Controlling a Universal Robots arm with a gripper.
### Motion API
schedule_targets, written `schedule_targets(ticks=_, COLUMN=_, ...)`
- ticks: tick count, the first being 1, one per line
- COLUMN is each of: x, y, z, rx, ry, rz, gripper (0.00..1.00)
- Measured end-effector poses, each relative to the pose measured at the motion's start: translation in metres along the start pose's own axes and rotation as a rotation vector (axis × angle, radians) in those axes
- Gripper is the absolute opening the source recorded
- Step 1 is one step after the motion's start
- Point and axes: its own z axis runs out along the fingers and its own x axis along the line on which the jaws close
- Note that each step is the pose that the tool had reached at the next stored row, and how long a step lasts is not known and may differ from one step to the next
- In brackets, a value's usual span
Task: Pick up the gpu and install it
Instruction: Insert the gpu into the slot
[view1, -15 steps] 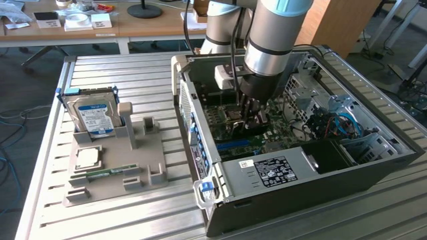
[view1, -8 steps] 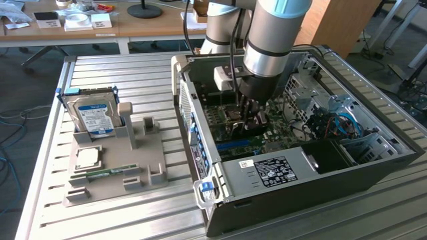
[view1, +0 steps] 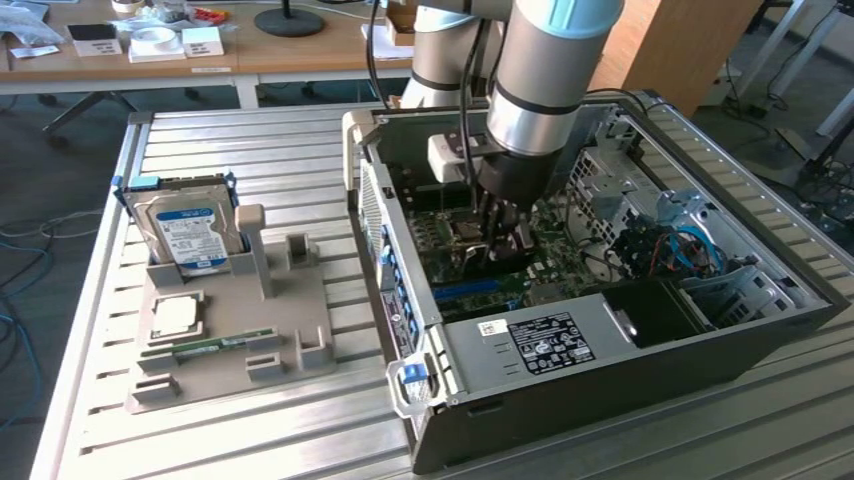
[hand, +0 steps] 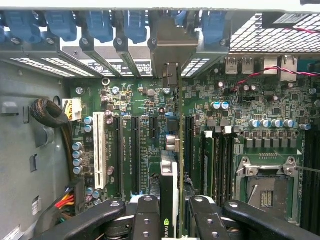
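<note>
The arm (view1: 534, 80) descends almost vertically, wrist straight down, into the open computer case (view1: 587, 400), which lies on its side on the slatted metal table (view1: 267, 150). The gripper (view1: 505, 240) reaches deep inside the case, just above the motherboard (view1: 461, 245). In the wrist view the gripper (hand: 176, 220) has its two black fingers (hand: 145, 220) closed against the two faces of the gpu (hand: 170, 175), which is held edge-on, perpendicular to the motherboard (hand: 250, 100). The card stands over the motherboard between the black expansion slots (hand: 135, 155), with the white slot (hand: 99, 150) farther off on one side and the empty processor socket (hand: 262, 190) farther off on the other. Whether the card's edge is seated in a slot cannot be told. Beyond the card, at the case wall, sits a row of blue bracket clips (hand: 100, 25). Outside the case, toward the exterior view's left, a grey parts fixture (view1: 227, 330) rests on the table, holding a hard drive (view1: 187, 235) upright and a small memory stick (view1: 214, 346) standing on its long edge.
</note>
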Motion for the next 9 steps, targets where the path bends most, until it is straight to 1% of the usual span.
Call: schedule_targets(ticks=9, x=0.0000, y=0.0001, z=0.0039, rx=0.0001, ry=-0.0002, rz=0.000, gripper=0.27)
